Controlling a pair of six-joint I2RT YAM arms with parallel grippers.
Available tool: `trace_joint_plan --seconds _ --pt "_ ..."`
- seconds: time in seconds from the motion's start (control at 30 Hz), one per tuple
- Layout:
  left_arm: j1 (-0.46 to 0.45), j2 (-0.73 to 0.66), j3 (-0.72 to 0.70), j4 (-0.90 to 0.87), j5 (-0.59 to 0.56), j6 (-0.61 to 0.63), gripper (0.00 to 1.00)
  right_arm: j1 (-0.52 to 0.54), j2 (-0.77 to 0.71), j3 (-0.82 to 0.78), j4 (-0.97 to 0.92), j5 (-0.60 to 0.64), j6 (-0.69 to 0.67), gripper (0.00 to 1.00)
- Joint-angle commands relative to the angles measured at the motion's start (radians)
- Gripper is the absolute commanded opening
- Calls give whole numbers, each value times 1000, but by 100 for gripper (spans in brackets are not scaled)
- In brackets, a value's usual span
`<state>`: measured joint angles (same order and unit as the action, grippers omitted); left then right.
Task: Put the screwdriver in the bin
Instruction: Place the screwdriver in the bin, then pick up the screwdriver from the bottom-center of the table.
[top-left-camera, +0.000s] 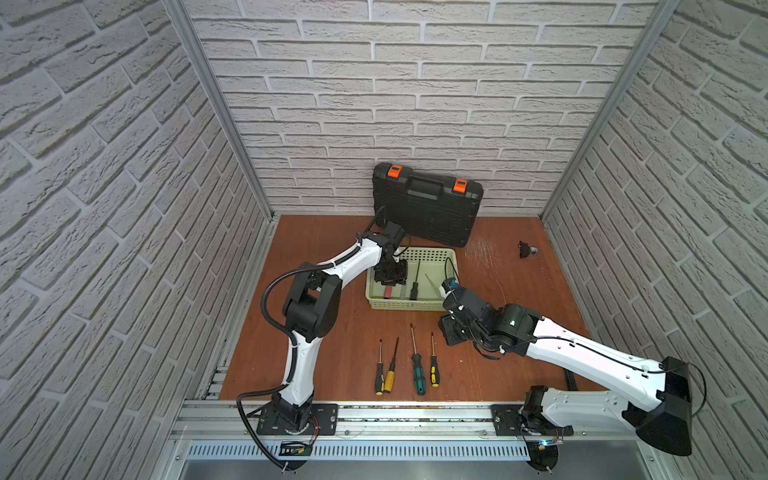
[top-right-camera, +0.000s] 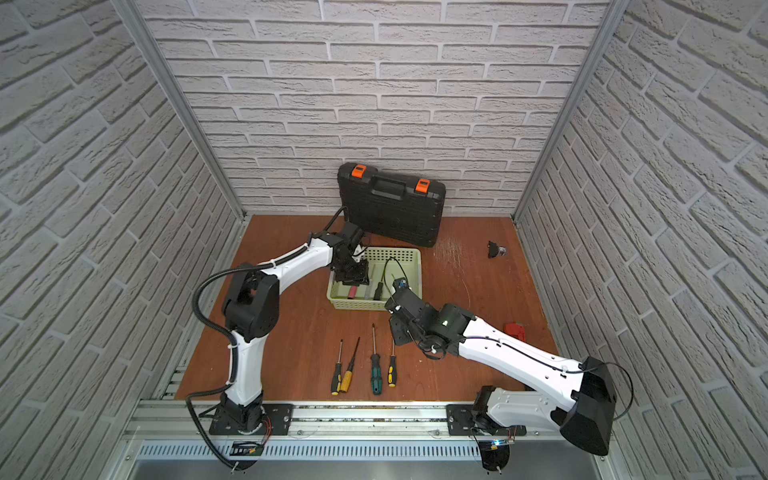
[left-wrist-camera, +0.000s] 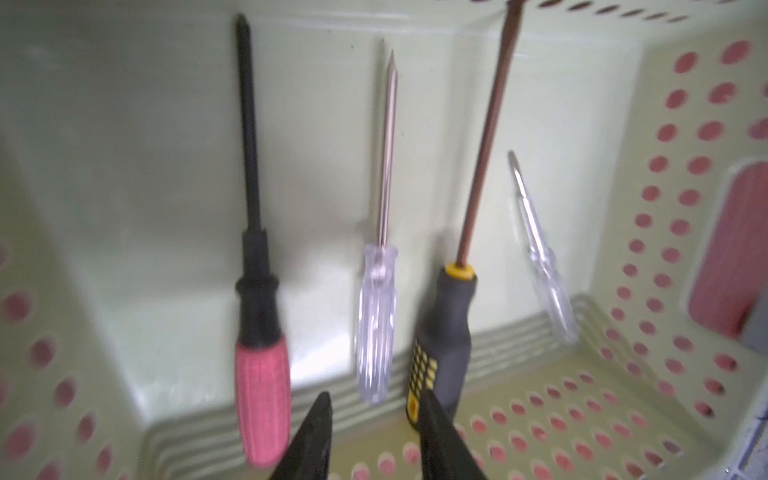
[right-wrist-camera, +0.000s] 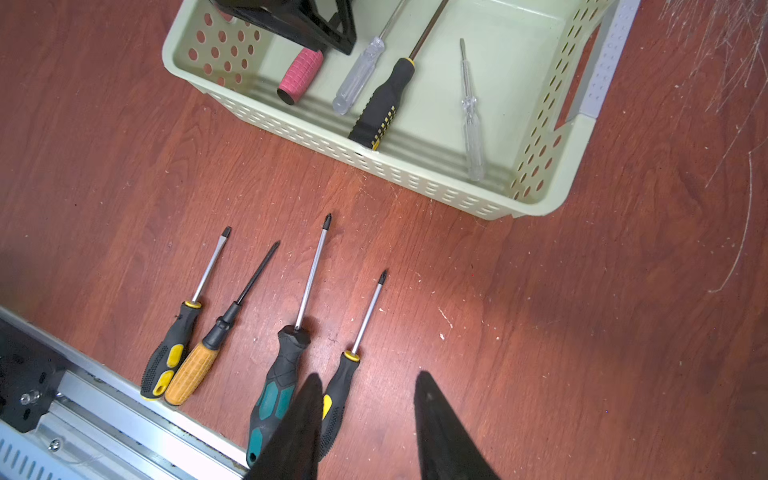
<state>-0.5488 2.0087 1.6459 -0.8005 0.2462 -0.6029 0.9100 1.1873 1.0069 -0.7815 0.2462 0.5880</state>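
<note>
Left gripper (top-left-camera: 389, 276) sits low inside the pale green bin (top-left-camera: 405, 305), jaws parted and empty beside a pink-handled screwdriver (left-wrist-camera: 262, 395).
That screwdriver lies flat on the bin's floor with 3 others, so the drop looks done; next, I judge, the arm must lift clear of the bin's rim. The right gripper (right-wrist-camera: 369, 376), jaws apart and holding nothing, hovers in front of the bin near a row of 4 screwdrivers (right-wrist-camera: 309, 282), likely the next pick. Only the left wrist view shows the left jaws' empty gap; in both top views the wrist hides it.
</note>
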Motion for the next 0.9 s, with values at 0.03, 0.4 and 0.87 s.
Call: trace_joint_plan --seconds 0.03,0.4,0.87 --pt "36 -220 -118 14 -27 11 41 3 47 62 -56 8 -4 39" --pt "67 -602 -465 -17 -165 -30 48 100 178 -27 -27 -48 177 48" --pt "142 -664 -587 34 -176 -63 48 161 311 -123 85 -146 309 54"
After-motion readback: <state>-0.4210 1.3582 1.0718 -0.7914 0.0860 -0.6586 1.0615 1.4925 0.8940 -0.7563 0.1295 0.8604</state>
